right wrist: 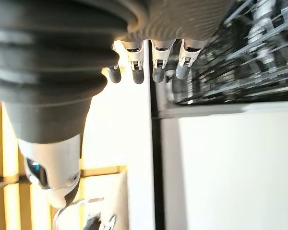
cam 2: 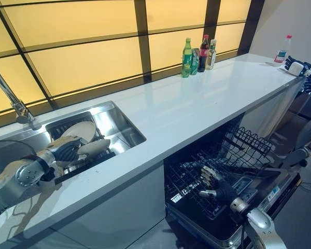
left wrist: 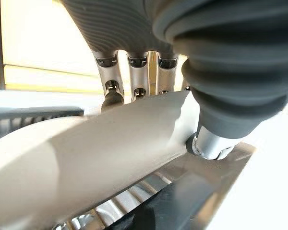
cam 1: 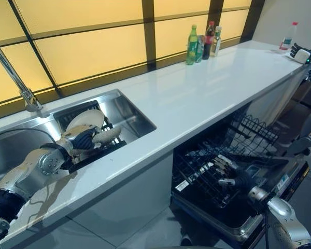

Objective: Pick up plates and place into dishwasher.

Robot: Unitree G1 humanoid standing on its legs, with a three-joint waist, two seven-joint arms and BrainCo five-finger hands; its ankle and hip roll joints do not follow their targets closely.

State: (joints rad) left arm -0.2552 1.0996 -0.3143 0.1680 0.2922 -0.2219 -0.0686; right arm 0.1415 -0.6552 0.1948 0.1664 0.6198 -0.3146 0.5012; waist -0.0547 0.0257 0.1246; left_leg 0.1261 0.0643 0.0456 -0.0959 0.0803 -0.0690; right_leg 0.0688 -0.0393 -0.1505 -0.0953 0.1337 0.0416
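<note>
Item: white table (cam 1: pixel 197 93), long, running along a wall of amber window panels (cam 1: pixel 93 52); most of its top lies bare between the sink and the far end.

Item: steel sink (cam 1: pixel 129 116) set into the table at the robot's left, tap (cam 1: pixel 26 96) at its back rim. A dark rack (cam 1: pixel 72 114) sits in the basin with a pale plate (cam 1: pixel 88 120) standing tilted in it.

Item: left robot hand (cam 1: pixel 85 140), reaching into the sink, fingers and thumb closed on a second pale plate (cam 1: pixel 108 136); its wrist view shows the plate's (left wrist: pixel 96 163) rim pinched between the fingers above and the thumb below, just over the rack and close to the standing plate.

Item: dishwasher (cam 1: pixel 233 207) under the table, door down, wire basket (cam 1: pixel 249 140) pulled out in front. The table's front edge overhangs it.

Item: right robot hand (cam 1: pixel 225 171), over the dishwasher's lower rack, fingers loosely spread, holding nothing.

Item: cluster of bottles (cam 1: pixel 202 42) at the table's back edge, well apart from the sink; one clear bottle (cam 1: pixel 286 36) at the far end beside a dark object I cannot identify
</note>
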